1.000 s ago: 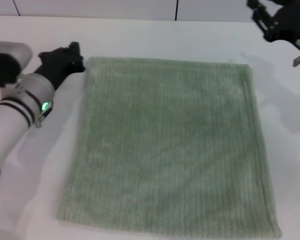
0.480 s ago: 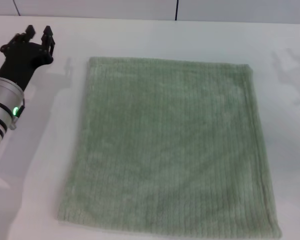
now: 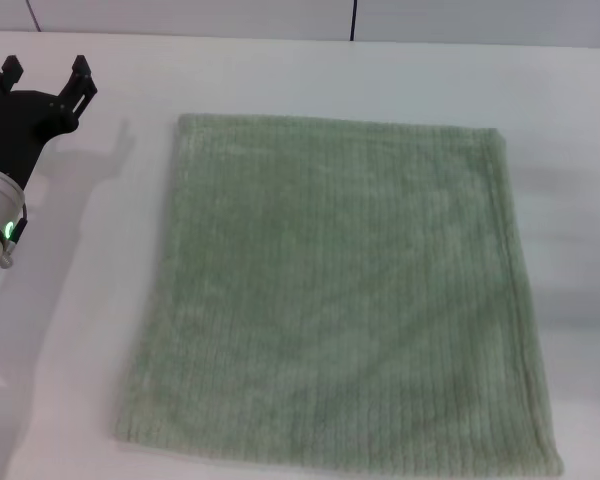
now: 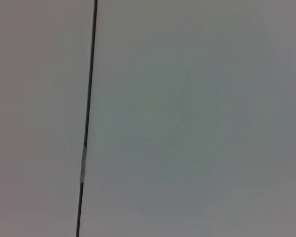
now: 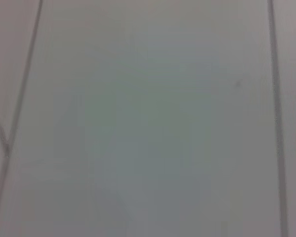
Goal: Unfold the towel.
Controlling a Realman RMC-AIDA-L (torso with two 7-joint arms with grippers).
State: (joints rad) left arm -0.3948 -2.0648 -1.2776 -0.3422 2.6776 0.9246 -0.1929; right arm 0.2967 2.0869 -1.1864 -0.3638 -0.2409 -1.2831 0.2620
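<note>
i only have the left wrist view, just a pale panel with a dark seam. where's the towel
Observer: The towel lies spread flat on the white table in the head view.
Operator: any fold left
Observer: None visible; it shows as one flat, roughly square layer.
Operator: where's my left gripper
Observer: The left gripper is at the table's far left, apart from the towel, jaws open.
Operator: and the right one
Observer: It is out of every view.

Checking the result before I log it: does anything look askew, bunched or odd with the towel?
Nothing stands out. The towel lies spread flat on the white table, with no folds or bunching. The left gripper is open, off to its left.
</note>
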